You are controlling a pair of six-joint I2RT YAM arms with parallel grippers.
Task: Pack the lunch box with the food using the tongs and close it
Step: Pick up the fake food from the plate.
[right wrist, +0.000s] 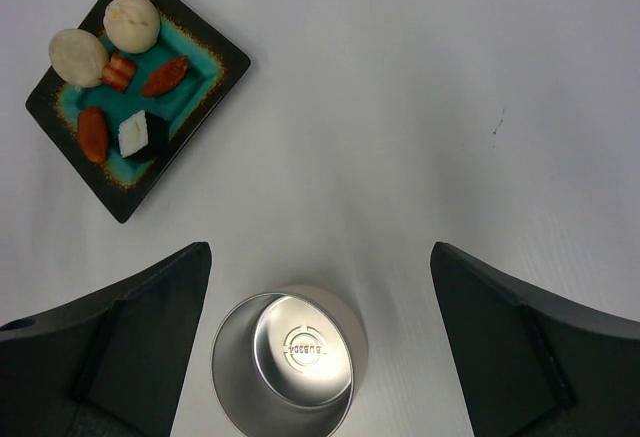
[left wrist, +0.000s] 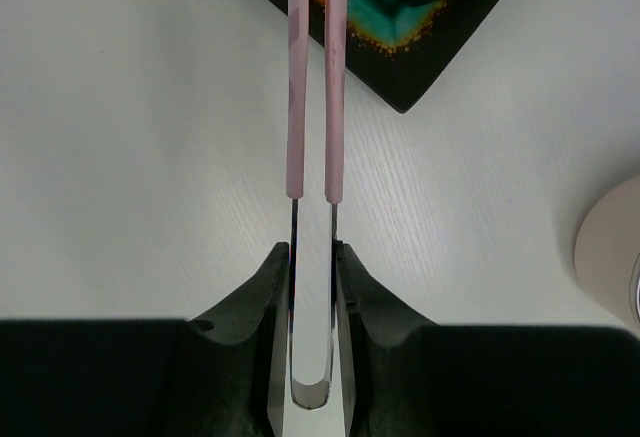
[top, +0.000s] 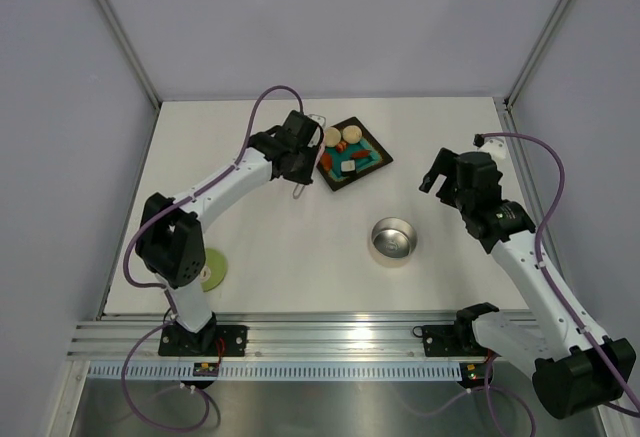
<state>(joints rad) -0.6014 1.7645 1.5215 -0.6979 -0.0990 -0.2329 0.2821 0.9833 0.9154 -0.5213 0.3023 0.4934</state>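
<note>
My left gripper (top: 298, 157) (left wrist: 311, 257) is shut on the tongs (left wrist: 312, 107) near their bent steel end. Their pink arms lie close together and reach over the corner of the teal tray (left wrist: 420, 77). A thin end of the tongs (top: 301, 192) pokes out beside the gripper. The food (top: 346, 147) lies on the tray: two beige balls (right wrist: 78, 55), red-orange bits (right wrist: 165, 75) and a white block (right wrist: 135, 132). The lunch box (top: 392, 240) (right wrist: 300, 352) stands open and empty. Above it my right gripper (top: 440, 172) (right wrist: 320, 297) hangs open. The green lid (top: 213, 269) lies by the left arm's base.
The dark-rimmed tray (top: 362, 175) (right wrist: 125, 212) sits at the back centre, turned like a diamond. White walls close in the table on three sides. A metal rail (top: 320, 337) runs along the near edge.
</note>
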